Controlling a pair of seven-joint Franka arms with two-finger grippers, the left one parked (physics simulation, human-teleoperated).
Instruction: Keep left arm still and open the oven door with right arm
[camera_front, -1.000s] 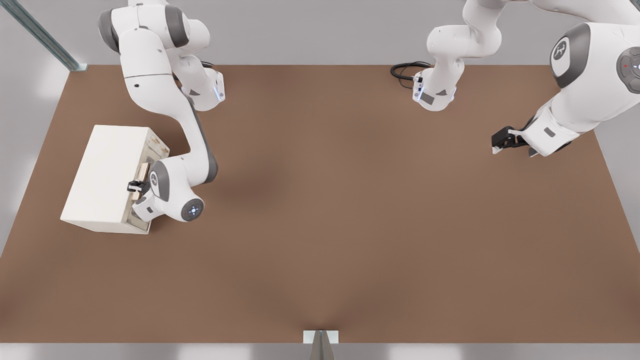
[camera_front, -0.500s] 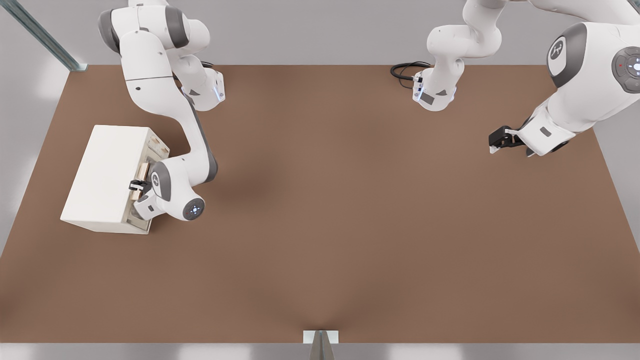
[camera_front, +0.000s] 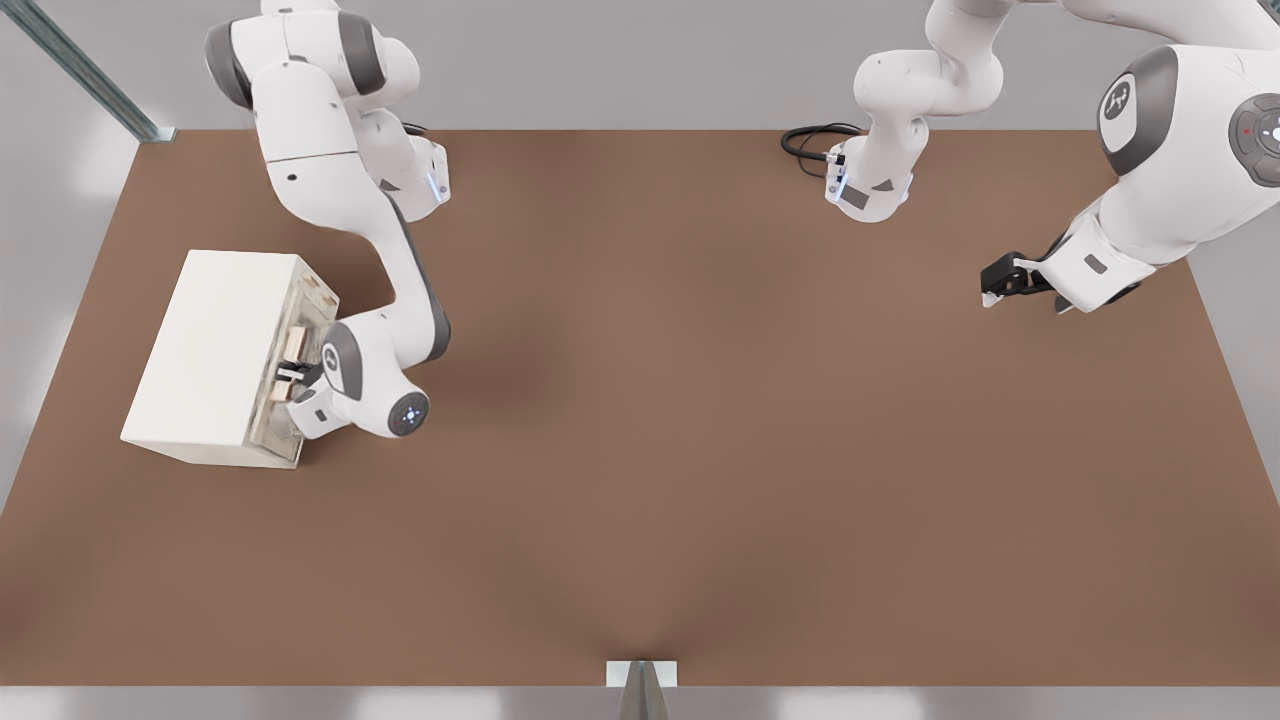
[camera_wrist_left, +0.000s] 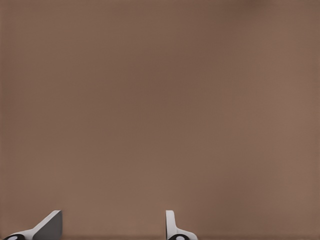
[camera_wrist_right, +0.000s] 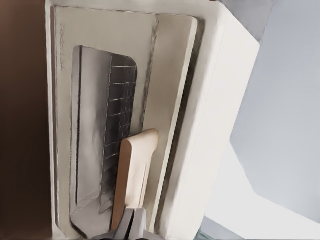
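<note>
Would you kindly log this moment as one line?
right arm tool: shut on handle | oven door: slightly ajar | oven

I'm looking down on a brown table — the cream oven sits on it near the front view's left edge. My gripper is at the oven's front, fingers pinched on the tan handle — a black cable lies at the far edge.

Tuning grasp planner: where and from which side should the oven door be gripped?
Grip the long pale tan bar handle of the cream-framed oven door, approaching from in front. The bar stands proud of the glass, leaving room behind it. The black two-finger end effector already pinches it.
</note>
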